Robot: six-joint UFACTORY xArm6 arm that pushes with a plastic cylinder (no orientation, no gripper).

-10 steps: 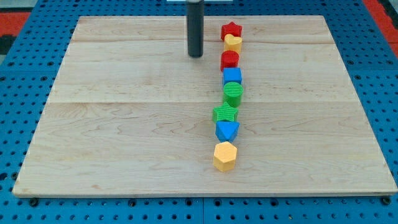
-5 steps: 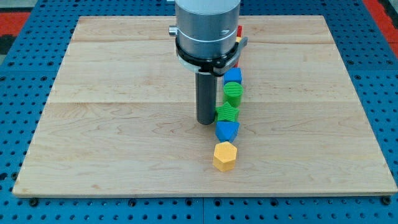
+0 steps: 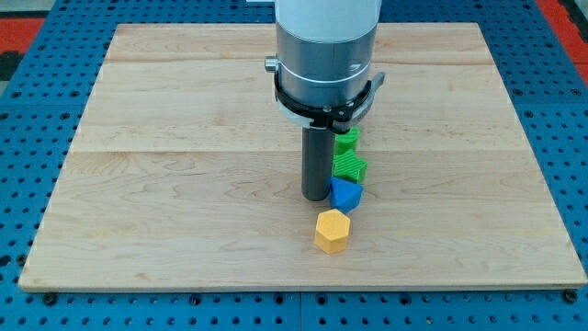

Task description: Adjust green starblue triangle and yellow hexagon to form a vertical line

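Robotics lab bench: a pale wooden board (image 3: 184,184) lies on a blue perforated metal table (image 3: 37,303) that surrounds it, with a grey cylindrical robot arm (image 3: 326,55) standing over the board.

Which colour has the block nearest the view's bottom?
Yellow: the yellow hexagon, seen in the camera view.

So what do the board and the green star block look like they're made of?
The board looks like pale wood with a matte finish: grain lines and plank seams show. The green star block looks like matte plastic, possibly 3D-printed, with fine ridges across its top.
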